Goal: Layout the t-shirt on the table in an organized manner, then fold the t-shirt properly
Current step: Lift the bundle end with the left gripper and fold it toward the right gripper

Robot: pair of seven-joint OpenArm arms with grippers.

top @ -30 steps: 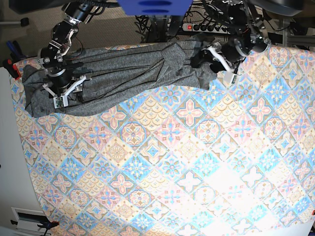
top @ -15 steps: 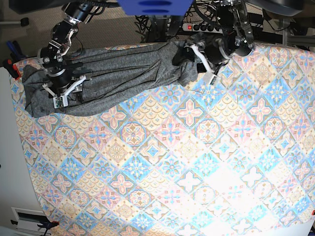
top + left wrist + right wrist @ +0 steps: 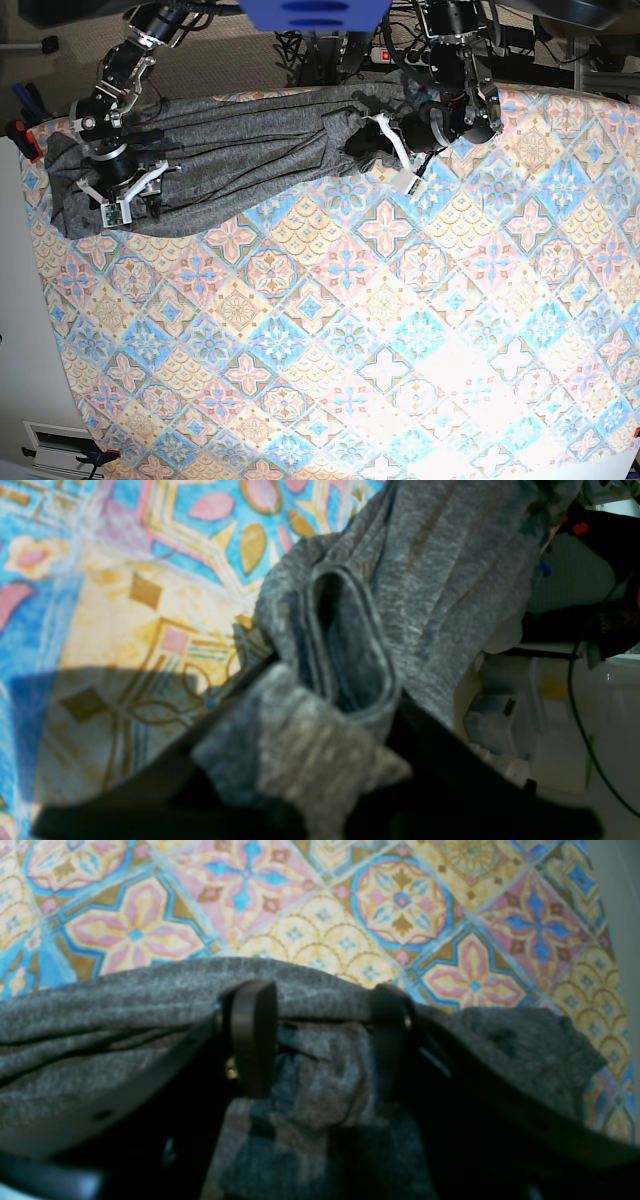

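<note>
Grey t-shirt (image 3: 240, 150) bunched along table (image 3: 400, 350) far edge, left gripper (image 3: 385, 150) pinching a fold, right gripper (image 3: 125, 195) spread wide astride cloth.

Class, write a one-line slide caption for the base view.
Two arms work a bunched grey t-shirt at the far edge of the tiled table; left claw pinches one end.

We see two black jointed arms, each ending in white finger brackets (black pads inside). Our right gripper (image 3: 320, 1040) shows dark, rounded fingertips (image 3: 252, 1035).
</note>
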